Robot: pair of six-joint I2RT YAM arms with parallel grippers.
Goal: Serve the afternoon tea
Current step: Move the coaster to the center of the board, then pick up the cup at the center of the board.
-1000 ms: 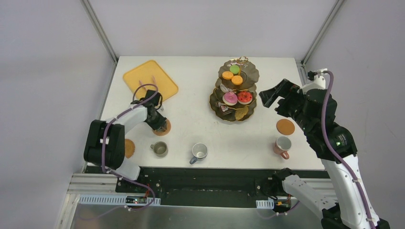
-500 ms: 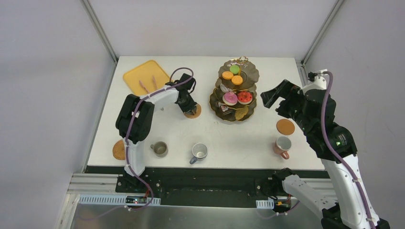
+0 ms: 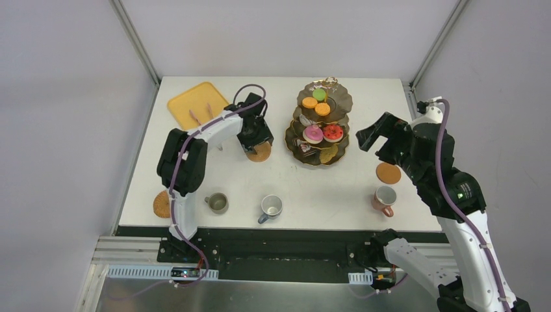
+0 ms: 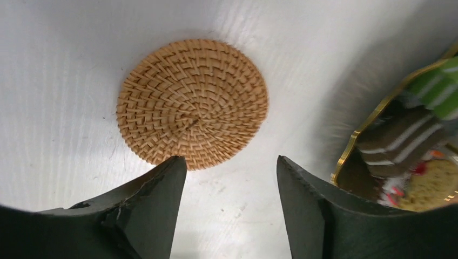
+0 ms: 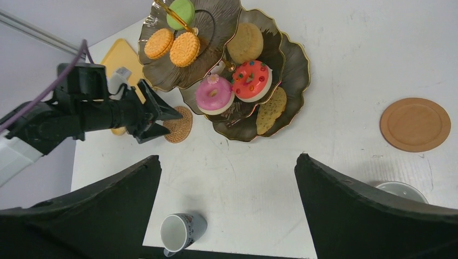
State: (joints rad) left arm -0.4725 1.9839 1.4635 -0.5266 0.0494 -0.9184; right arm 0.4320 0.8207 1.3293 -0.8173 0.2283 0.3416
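Left gripper (image 4: 229,164): jaws parted, nothing between them. It hangs low over the table, just left of the stand (image 3: 290,138).
Woven coaster (image 4: 193,102): flat on the table right in front of the left gripper's fingertips, just left of the stand's bottom tier and clear of it. Can't tell from the wrist view whether one fingertip brushes its edge.
Right gripper (image 5: 228,159): jaws spread wide and empty, up in the air to the right of the stand, camera looking down on it.
Stand, top tier: green macaron (image 5: 180,13) and two orange macarons (image 5: 184,49).
Stand, middle tier: pink doughnut (image 5: 214,94) and red doughnut (image 5: 251,80) side by side, tan round cake (image 5: 244,43) behind them.
Stand, bottom tier: flat biscuit (image 5: 271,110) at the near edge.
Smooth coaster (image 3: 388,173): near-right of the stand, bare.
Pink mug (image 3: 384,198): just beside the smooth coaster, on the side away from the stand, standing on the table.
Grey-blue mug (image 3: 271,207): near-left of the stand, on the table.
Olive mug (image 3: 217,203): further left than the grey-blue mug, also on the table.
Third coaster (image 3: 161,204): beyond the olive mug, farthest from the stand.
Tray (image 3: 185,97): far-left of the stand, tongs (image 3: 193,117) lying on it.
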